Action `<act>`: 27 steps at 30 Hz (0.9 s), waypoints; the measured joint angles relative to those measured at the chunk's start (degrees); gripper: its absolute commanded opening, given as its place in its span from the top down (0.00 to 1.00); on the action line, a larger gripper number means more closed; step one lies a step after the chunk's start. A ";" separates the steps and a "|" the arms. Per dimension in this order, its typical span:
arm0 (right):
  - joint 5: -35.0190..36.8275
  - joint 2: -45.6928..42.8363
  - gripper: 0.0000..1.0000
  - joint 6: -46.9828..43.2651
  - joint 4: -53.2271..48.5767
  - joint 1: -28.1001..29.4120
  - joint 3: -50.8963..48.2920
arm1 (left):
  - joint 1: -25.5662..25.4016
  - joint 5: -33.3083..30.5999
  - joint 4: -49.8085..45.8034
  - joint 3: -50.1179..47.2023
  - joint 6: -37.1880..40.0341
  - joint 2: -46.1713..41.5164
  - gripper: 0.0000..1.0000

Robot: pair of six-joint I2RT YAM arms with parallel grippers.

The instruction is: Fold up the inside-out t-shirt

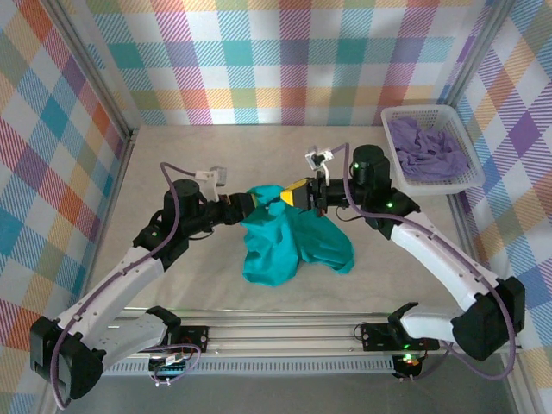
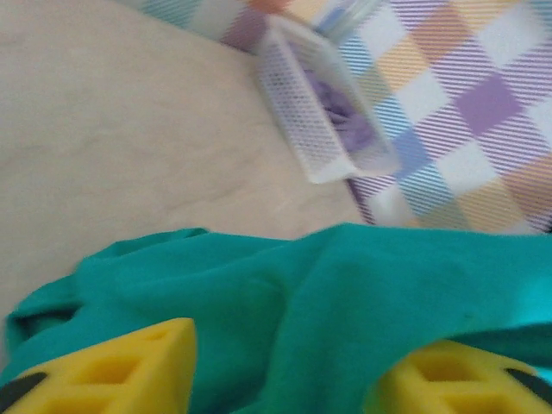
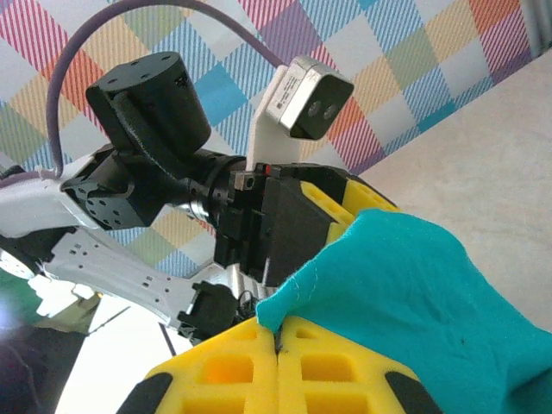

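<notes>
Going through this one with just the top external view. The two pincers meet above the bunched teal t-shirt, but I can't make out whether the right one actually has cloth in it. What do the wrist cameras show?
Observer: In the right wrist view, the right pincer is shut, with a stitched edge of the teal t-shirt pinched between its yellow fingers.
Reviewer: And the left one, does it grip too?
Observer: In the left wrist view, the left pincer stands open. Its own yellow fingers are well apart, and the shirt only lies across the gap between them.
</notes>
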 measured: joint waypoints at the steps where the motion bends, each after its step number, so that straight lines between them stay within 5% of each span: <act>1: -0.11 0.52 1.00 0.90 0.68 0.00 -0.11 | -0.55 -2.23 -2.01 0.33 1.20 -0.50 0.38; 6: -0.90 2.91 1.00 5.11 4.24 0.00 -0.31 | -9.31 -13.88 -11.30 3.82 6.82 -3.78 0.25; 12: -1.55 3.54 1.00 6.78 5.55 0.00 -0.31 | -16.65 -26.40 -16.46 9.68 13.20 -0.09 0.24; 14: -1.75 3.54 1.00 6.75 5.46 0.00 -0.31 | -17.31 -28.83 -17.05 10.93 15.10 2.80 0.34; 17: -1.75 3.48 1.00 5.05 3.89 0.00 -0.28 | -17.35 -30.05 -17.09 11.82 17.33 7.08 0.66; 20: 2.60 2.36 1.00 -0.02 -2.91 -0.07 -0.17 | -15.87 -24.96 -16.96 12.24 17.64 9.18 1.00; 27: 26.77 -1.97 0.96 -10.47 -15.45 1.16 0.15 | -5.31 6.38 -0.17 5.92 8.52 2.82 1.00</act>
